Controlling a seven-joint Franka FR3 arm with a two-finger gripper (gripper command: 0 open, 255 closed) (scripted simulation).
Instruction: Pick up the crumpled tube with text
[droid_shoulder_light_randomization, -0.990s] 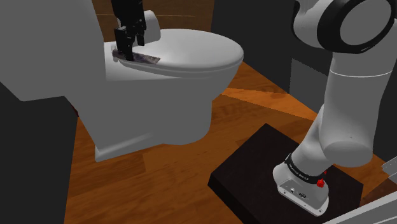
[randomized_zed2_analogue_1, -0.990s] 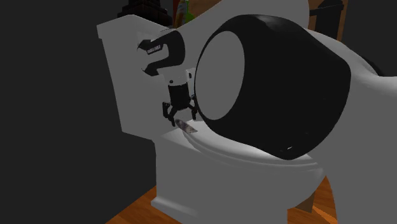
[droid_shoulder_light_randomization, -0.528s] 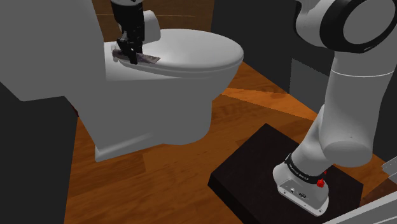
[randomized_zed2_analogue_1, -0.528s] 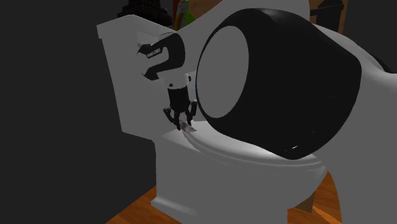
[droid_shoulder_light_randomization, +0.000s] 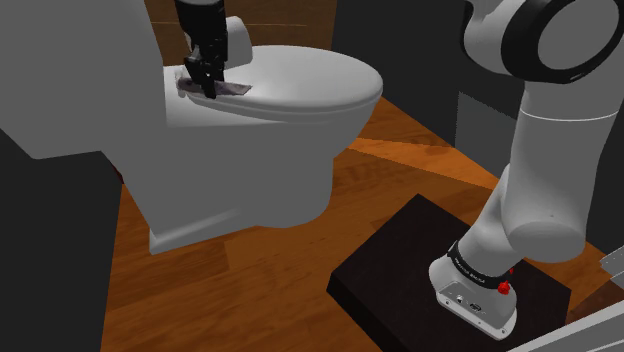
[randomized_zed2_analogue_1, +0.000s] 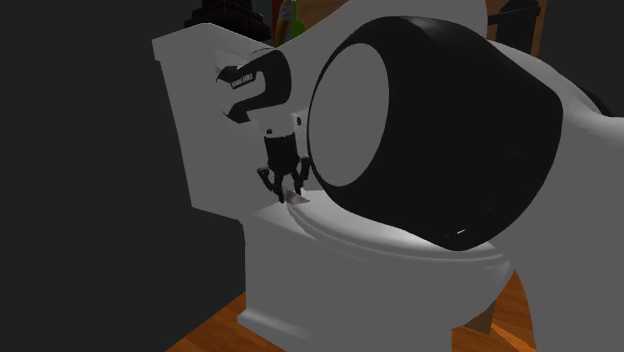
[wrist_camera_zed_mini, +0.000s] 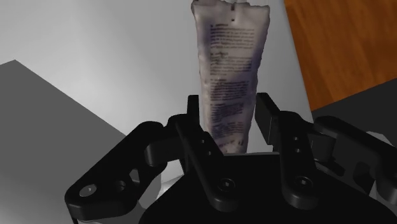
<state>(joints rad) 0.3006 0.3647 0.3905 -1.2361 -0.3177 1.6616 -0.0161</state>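
A grey toilet (droid_shoulder_light_randomization: 262, 165) stands on a brown wooden floor (droid_shoulder_light_randomization: 215, 292), with dark grey walls (droid_shoulder_light_randomization: 402, 55) behind it.
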